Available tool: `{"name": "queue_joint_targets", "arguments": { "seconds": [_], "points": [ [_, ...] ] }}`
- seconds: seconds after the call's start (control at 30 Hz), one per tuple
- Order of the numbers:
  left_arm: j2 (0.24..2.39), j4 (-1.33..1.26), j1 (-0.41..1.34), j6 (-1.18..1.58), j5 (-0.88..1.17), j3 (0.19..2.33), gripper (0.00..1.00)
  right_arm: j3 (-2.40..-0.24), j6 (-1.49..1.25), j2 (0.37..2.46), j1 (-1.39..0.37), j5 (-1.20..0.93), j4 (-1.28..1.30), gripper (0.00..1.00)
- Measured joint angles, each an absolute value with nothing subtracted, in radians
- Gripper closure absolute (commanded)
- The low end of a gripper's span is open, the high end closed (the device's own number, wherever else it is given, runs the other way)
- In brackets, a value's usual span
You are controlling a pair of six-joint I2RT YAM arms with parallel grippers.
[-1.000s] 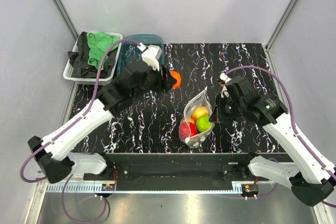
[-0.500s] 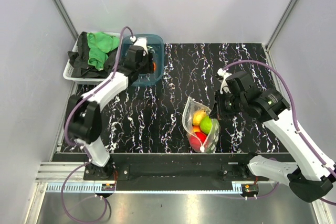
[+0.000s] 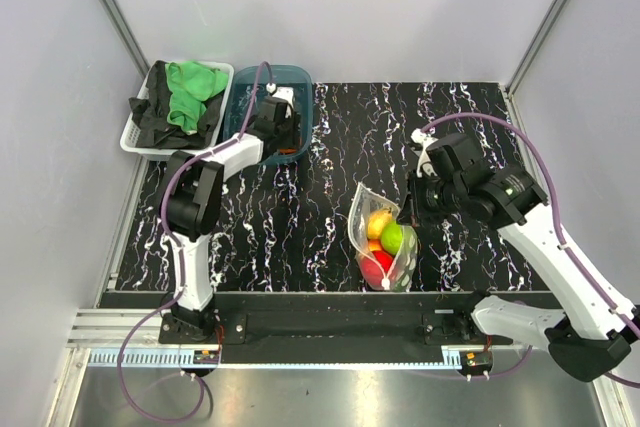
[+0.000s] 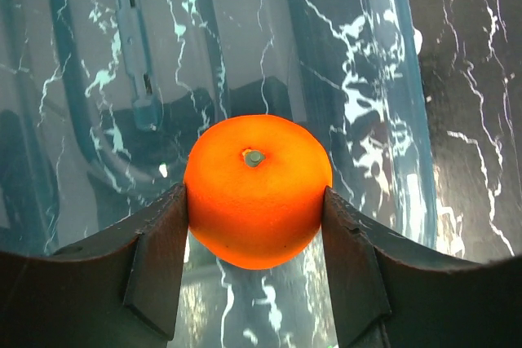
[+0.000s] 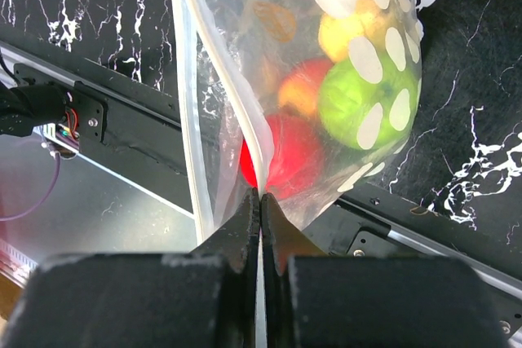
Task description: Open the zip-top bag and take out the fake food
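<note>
The clear zip-top bag (image 3: 384,237) with white dots hangs from my right gripper (image 3: 412,209), which is shut on its rim (image 5: 259,189). The bag (image 5: 326,79) holds yellow, lime green (image 5: 367,99) and red (image 5: 289,156) fruits; they also show in the top view (image 3: 392,237). My left gripper (image 4: 255,226) is shut on an orange fruit (image 4: 257,189) over the teal tub (image 4: 147,79). In the top view the left gripper (image 3: 282,132) sits inside the tub (image 3: 300,82) at the back left.
A white basket (image 3: 135,142) with green and black cloths (image 3: 185,92) stands left of the tub. The black marbled mat (image 3: 320,207) covers the table. The black front rail (image 3: 330,302) runs just below the hanging bag.
My left arm has swung from mid-table to the back left, carrying the orange fruit into the tub. The right gripper has lifted the bag slightly, and it now hangs more upright.
</note>
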State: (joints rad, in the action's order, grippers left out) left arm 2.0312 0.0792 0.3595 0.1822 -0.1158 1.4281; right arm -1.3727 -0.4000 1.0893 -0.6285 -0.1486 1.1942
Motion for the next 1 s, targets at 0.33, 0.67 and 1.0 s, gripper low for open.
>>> {"name": "queue_joint_targets", "arguments": {
  "seconds": [0.33,0.67,1.0],
  "points": [
    [1.916,0.136,0.356,0.215,-0.119,1.355,0.05,-1.374,-0.395,1.15,-0.628,-0.15,1.194,1.0],
    [1.62,0.265,0.374,0.268,-0.018,1.312,0.23,-1.382,-0.376,1.175,-0.628,-0.202,1.167,1.0],
    [1.121,0.336,0.95,0.501,-0.008,1.138,0.58,-1.384,-0.402,1.175,-0.628,-0.234,1.166,1.0]
  ]
}}
